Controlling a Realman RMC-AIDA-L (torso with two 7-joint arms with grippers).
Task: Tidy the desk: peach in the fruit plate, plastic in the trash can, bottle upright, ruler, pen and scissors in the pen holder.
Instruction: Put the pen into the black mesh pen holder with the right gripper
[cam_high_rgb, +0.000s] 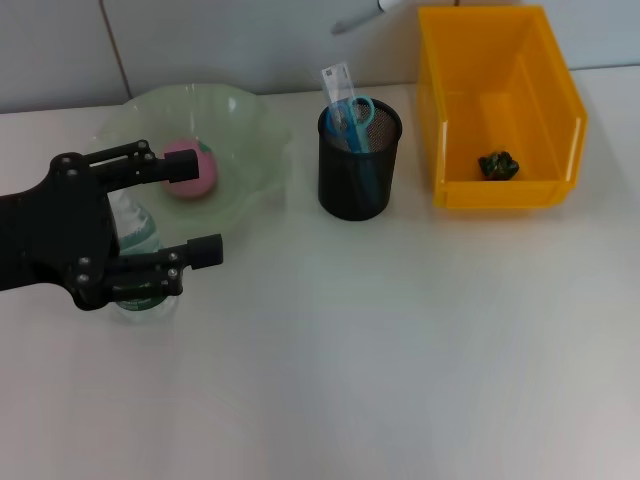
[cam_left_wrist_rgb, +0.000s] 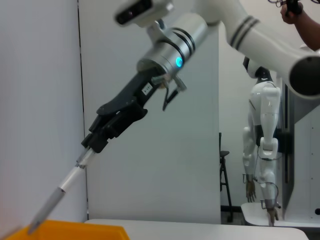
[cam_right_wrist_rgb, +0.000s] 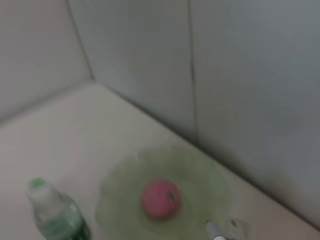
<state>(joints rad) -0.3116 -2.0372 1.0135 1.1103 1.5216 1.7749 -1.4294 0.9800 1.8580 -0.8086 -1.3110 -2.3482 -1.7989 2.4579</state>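
The left hand (cam_high_rgb: 180, 210) hangs with fingers spread wide over the upright bottle (cam_high_rgb: 135, 262); the peach (cam_high_rgb: 190, 170) sits in the fruit plate (cam_high_rgb: 245, 125); the right hand (cam_left_wrist_rgb: 95, 142) (raised high) grips the pen (cam_left_wrist_rgb: 57, 197) above the pen holder; scissors (cam_high_rgb: 355, 112) and ruler (cam_high_rgb: 338, 85) stand in the pen holder (cam_high_rgb: 358, 175) on the worktop (cam_high_rgb: 400, 350).

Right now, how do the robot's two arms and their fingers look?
The left gripper is matte black, with skeletal linkage bars, visible screws and blunt fingers. The right gripper is also black, on a glossy white arm with dark rings, a blue indicator light and a thin cable.
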